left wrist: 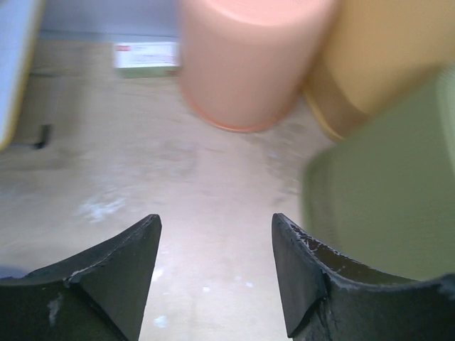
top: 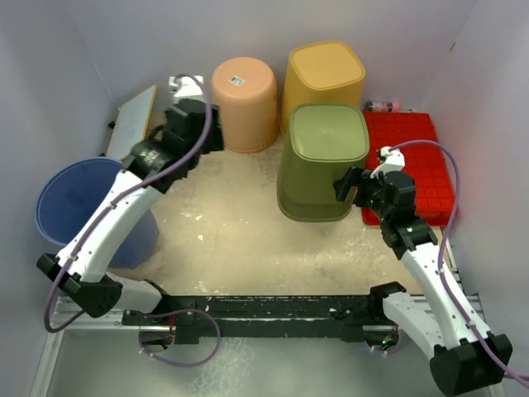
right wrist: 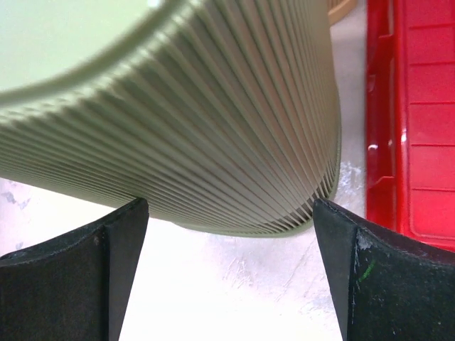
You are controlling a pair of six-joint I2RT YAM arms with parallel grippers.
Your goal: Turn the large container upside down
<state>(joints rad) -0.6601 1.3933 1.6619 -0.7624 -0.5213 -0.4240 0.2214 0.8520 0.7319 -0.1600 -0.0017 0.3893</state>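
The large container (top: 322, 157), an olive-green ribbed bin, stands in the middle of the table with its flat base up and its rim on the surface. In the right wrist view its ribbed wall (right wrist: 213, 121) fills the space just ahead. My right gripper (top: 347, 188) (right wrist: 229, 204) is open at the bin's right side, well above the rim, with nothing between its fingers. My left gripper (top: 211, 132) (left wrist: 217, 222) is open and empty over bare table left of the bin (left wrist: 384, 192), apart from it.
An orange bucket (top: 245, 99) (left wrist: 249, 57) and a yellow bin (top: 325, 78) (left wrist: 384, 57) stand base-up behind the green one. A red tray (top: 409, 157) (right wrist: 419, 106) lies to the right. A blue bucket (top: 83, 203) is under the left arm, and a board (top: 136, 120) leans at the back left.
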